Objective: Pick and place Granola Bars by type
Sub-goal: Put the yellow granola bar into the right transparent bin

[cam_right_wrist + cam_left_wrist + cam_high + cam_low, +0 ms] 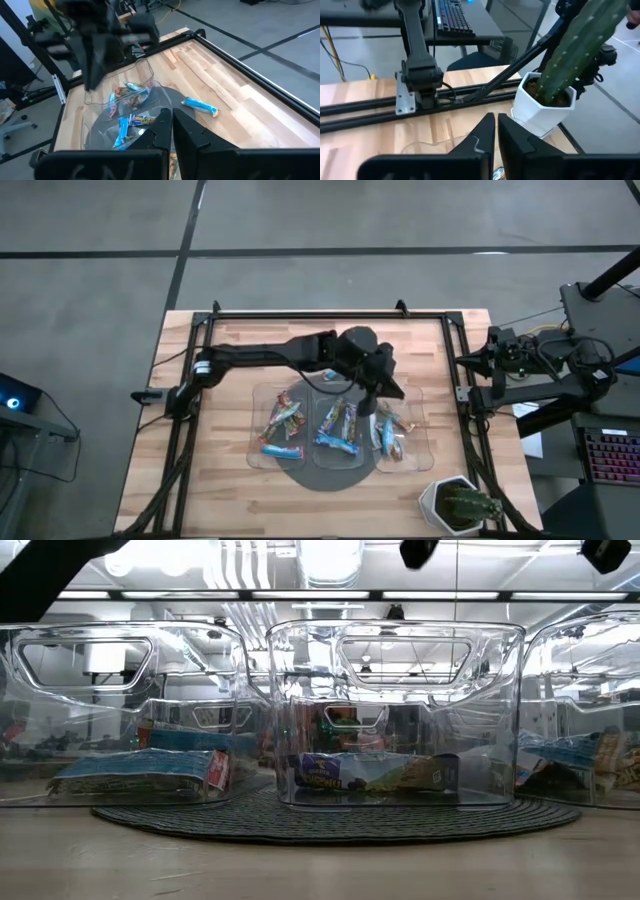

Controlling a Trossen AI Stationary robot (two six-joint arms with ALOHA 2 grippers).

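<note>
Three clear trays stand side by side on a dark round mat (325,475): left (262,420), middle (318,448), right (420,430). Each holds Granola Bars in blue, orange-brown and red-multicoloured wrappers (283,420) (335,430) (390,435). One blue bar (200,106) lies on bare wood on the far side of the trays; my left arm hides it in the high view. My left gripper (496,131) hangs shut above the gap between the middle and right trays (370,405), with nothing between its fingers. My right gripper (167,125) waits shut over the table's right rail (463,361).
A cactus in a white pot (460,505) stands at the near right corner. Black rails (300,315) frame the table's far, left and right sides. Bare wood lies left of the trays and along the near edge. A keyboard (612,455) sits off the table to the right.
</note>
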